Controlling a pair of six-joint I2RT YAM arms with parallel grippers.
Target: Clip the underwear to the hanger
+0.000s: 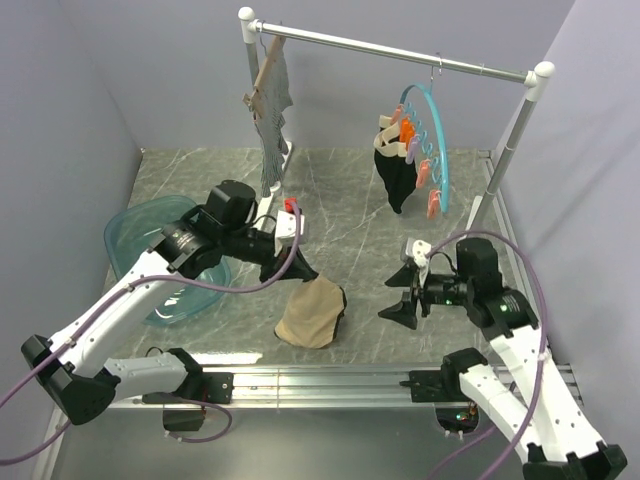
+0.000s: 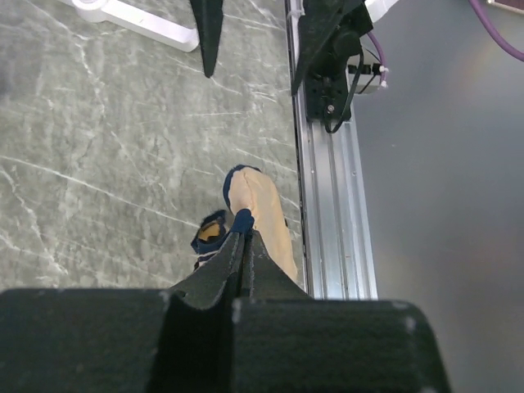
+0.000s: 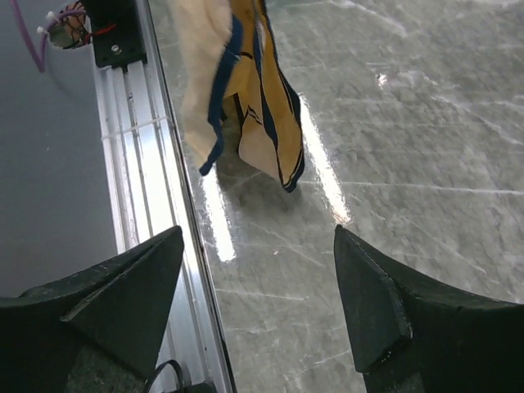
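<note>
underwear (image 1: 312,312): tan, dangling over the desk (image 1: 340,200), near its front aluminium rail (image 1: 330,380).
left claw (image 1: 303,270): pressed together, pinching the underwear's dark-trimmed edge.
right claw (image 1: 402,295): spread, just right of the underwear.
hanger (image 1: 441,150): teal hoop on the rack bar (image 1: 400,52), well apart.

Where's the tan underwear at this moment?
Top view, centre front: the underwear hangs from the shut left pincer, near the rail, left of the open right pincer.
</note>
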